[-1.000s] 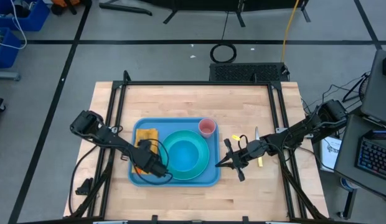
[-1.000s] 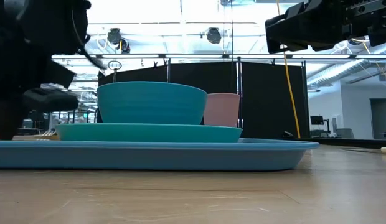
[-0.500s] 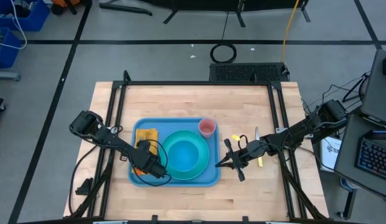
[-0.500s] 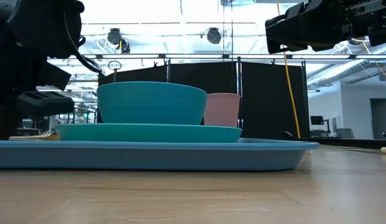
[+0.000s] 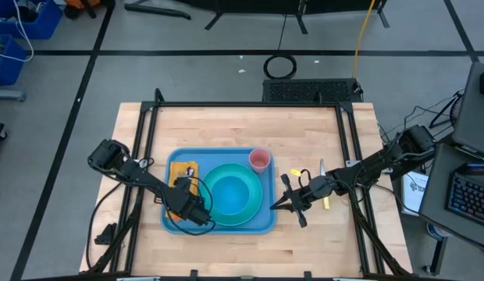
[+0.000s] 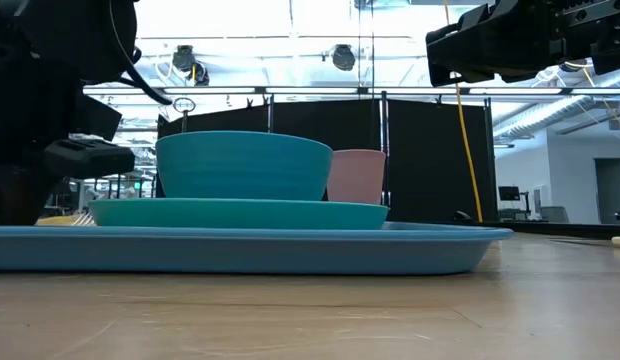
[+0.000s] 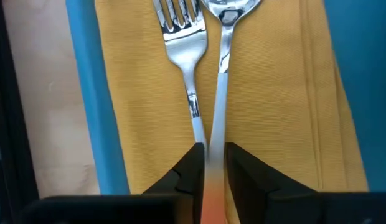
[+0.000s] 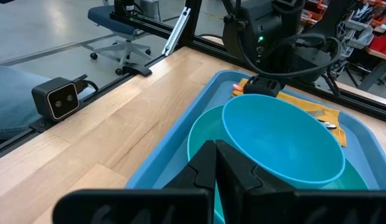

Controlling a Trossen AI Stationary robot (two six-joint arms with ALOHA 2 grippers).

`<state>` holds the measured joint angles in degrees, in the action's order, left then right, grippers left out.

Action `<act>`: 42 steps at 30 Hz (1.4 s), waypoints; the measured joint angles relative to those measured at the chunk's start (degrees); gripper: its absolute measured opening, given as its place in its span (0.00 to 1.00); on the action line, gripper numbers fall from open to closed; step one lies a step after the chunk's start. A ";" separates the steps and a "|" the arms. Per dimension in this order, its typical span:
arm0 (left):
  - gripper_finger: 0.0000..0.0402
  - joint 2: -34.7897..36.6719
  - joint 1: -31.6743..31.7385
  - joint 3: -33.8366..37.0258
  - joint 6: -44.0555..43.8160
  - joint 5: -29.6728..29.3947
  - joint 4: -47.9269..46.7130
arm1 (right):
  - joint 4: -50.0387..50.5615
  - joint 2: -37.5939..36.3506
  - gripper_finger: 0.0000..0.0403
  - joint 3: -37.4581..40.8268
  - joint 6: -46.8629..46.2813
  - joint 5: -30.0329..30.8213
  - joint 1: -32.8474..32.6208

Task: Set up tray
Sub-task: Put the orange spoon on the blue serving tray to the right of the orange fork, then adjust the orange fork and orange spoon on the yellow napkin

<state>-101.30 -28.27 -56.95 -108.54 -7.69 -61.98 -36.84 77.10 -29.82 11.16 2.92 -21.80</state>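
Observation:
The light-blue tray (image 5: 261, 225) lies on the wooden table and carries a teal plate (image 5: 258, 204) with a teal bowl (image 5: 230, 193) on it. It also carries a pink cup (image 5: 259, 160) and an orange napkin (image 7: 274, 93). A fork (image 7: 183, 56) and a spoon (image 7: 221, 81) lie side by side on the napkin. My left gripper (image 7: 214, 152) points down over the napkin's near end, its fingers at the spoon's handle. My right gripper (image 5: 273, 206) hovers shut beside the tray's right edge, holding nothing. My left gripper has the spoon's handle (image 7: 215, 140) between its two fingers, toward the handle's orange end. The fingers come steeply from above and stand on either side of the handle. The spoon lies flat on the napkin, bowl end away from the gripper, beside the fork.
A few small items, one of them yellow (image 5: 326, 201), lie on the table right of the tray under the right arm. Black frame rails (image 5: 144, 156) run along the table's left and right sides. A small black camera box (image 8: 59, 99) sits at the table's near edge.

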 joint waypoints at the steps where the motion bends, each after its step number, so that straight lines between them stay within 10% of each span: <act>1: 0.18 0.00 0.00 -0.02 0.11 -0.05 0.00 | 0.01 0.00 0.00 0.00 0.00 0.02 0.00; 42: 0.22 0.00 -1.33 -4.13 2.55 -8.88 -5.70 | 0.20 0.00 0.00 0.00 0.00 0.04 0.07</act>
<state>-101.30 -29.61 -61.08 -106.00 -16.58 -67.68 -36.64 77.10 -29.82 11.16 2.96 -21.74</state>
